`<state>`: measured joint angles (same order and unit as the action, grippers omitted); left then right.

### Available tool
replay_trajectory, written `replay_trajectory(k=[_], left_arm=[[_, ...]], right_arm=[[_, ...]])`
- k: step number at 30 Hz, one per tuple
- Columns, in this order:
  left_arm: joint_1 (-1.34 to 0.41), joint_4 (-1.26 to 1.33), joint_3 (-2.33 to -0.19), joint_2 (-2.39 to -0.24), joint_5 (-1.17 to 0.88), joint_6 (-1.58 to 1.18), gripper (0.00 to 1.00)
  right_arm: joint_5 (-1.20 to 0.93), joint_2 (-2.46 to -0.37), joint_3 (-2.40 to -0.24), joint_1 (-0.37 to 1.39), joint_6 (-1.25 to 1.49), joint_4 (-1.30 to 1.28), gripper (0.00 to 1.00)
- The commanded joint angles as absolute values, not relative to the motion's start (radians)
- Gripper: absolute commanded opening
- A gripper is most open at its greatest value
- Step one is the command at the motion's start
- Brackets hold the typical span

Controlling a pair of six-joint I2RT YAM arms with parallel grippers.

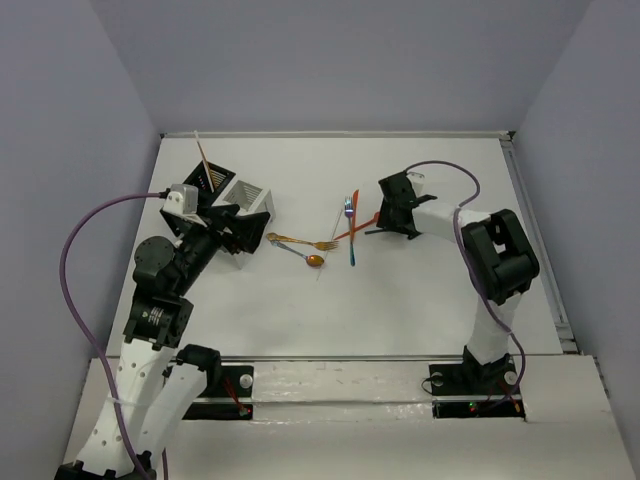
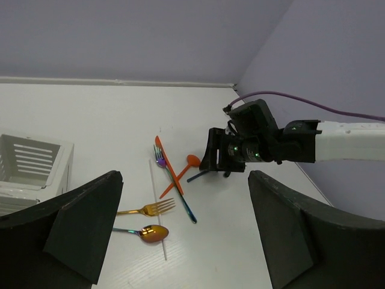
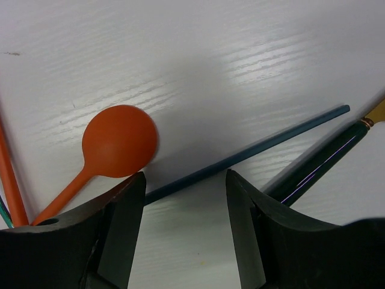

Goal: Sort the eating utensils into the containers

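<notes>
The utensils lie mid-table: a gold fork [image 1: 300, 242], a copper spoon [image 1: 313, 260], a blue-handled fork [image 1: 350, 228], an orange knife [image 1: 354, 203] and an orange spoon [image 1: 362, 229]. My right gripper [image 1: 392, 212] is open, low over the table. In its wrist view the gripper [image 3: 183, 235] straddles a thin blue stick [image 3: 252, 152], with the orange spoon bowl [image 3: 119, 141] left and a dark green handle [image 3: 319, 165] right. My left gripper [image 1: 236, 228] is open and empty beside the white caddy [image 1: 247, 195]. The black caddy [image 1: 211, 178] holds one stick [image 1: 203, 155].
The left wrist view shows the white caddy [image 2: 30, 165] at left, the gold fork [image 2: 150, 209], the copper spoon [image 2: 150, 232], a thin white stick [image 2: 157, 205] and the right arm's gripper [image 2: 219, 158] by the orange spoon [image 2: 183, 170]. Walls enclose the table.
</notes>
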<state>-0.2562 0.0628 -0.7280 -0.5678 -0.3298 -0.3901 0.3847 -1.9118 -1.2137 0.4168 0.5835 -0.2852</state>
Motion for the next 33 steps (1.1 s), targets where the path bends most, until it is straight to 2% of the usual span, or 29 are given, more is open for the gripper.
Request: replay_trajectory(k=[1, 6, 8, 13, 18, 22, 24, 25, 29, 33], left_arm=[[-0.261, 0.118, -0.744, -0.563, -0.356, -0.383, 0.98], [-0.261, 0.120, -0.742, -0.564, -0.359, -0.385, 0.98], [-0.261, 0.121, -0.742, -0.568, -0.360, -0.387, 0.98], [-0.261, 0.123, -0.741, -0.575, -0.364, -0.388, 0.98], [-0.261, 0.124, -0.739, -0.580, -0.361, -0.388, 0.98], [-0.261, 0.123, -0.739, -0.592, -0.362, -0.388, 0.98], [-0.261, 0.123, -0.738, -0.597, -0.362, -0.388, 0.98], [-0.261, 0.123, -0.738, -0.600, -0.362, -0.388, 0.98], [-0.261, 0.126, -0.736, -0.615, -0.370, -0.391, 0.98], [-0.261, 0.133, -0.733, -0.644, -0.393, -0.405, 0.95]], right_arm=[[0.407, -1.947, -1.252, 0.410, 0.595, -0.305, 0.60], [0.388, -1.931, -1.215, 0.410, 0.578, -0.296, 0.52], [0.377, -1.913, -1.190, 0.410, 0.571, -0.276, 0.43], [0.361, -1.858, -1.138, 0.410, 0.531, -0.261, 0.30], [0.361, -1.850, -1.114, 0.410, 0.531, -0.247, 0.26], [0.342, -1.852, -1.101, 0.410, 0.537, -0.239, 0.34], [0.342, -1.853, -1.097, 0.410, 0.532, -0.241, 0.28], [0.342, -1.853, -1.097, 0.410, 0.531, -0.247, 0.20], [0.348, -1.819, -1.081, 0.410, 0.520, -0.233, 0.08], [0.338, -1.766, -1.074, 0.410, 0.447, -0.224, 0.07]])
